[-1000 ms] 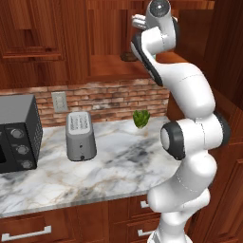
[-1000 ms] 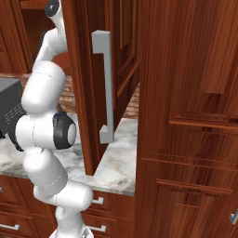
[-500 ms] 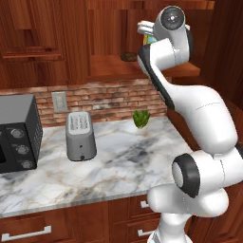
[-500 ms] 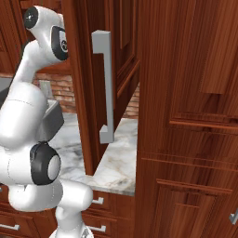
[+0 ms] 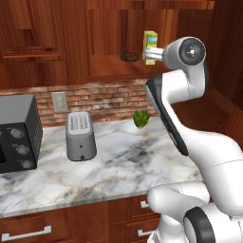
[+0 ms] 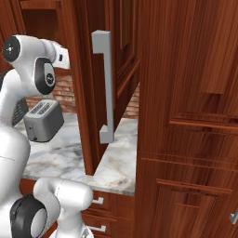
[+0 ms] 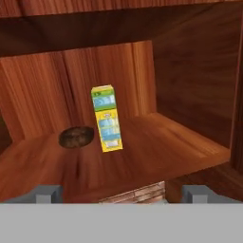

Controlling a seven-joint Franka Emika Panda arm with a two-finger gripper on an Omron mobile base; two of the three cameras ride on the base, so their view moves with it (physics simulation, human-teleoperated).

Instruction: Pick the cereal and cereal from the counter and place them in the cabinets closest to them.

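Cereal [image 5: 150, 45], a slim yellow carton with a green band, stands on the cabinet [image 5: 114, 71] shelf in my left base view, gripper [image 5: 148, 53] at it. Right base view: grainy wood door [image 6: 88, 83], boxy metal toaster [image 6: 43, 120] on veined marble counter [image 6: 116, 162]. Hand view: my fingertips [image 7: 47, 193] spread wide, grasping nothing; dark round lump [image 7: 76, 136] beside the carton.

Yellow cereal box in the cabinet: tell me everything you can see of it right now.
The cereal box is a small, tall cardboard carton, yellow with a green band across the top and pale blue pictures on its front. It stands on the wooden shelf of the open wall cabinet, leaning slightly in the hand view. A dark round object lies beside it, apart. The tool is open, back from the box, touching nothing.
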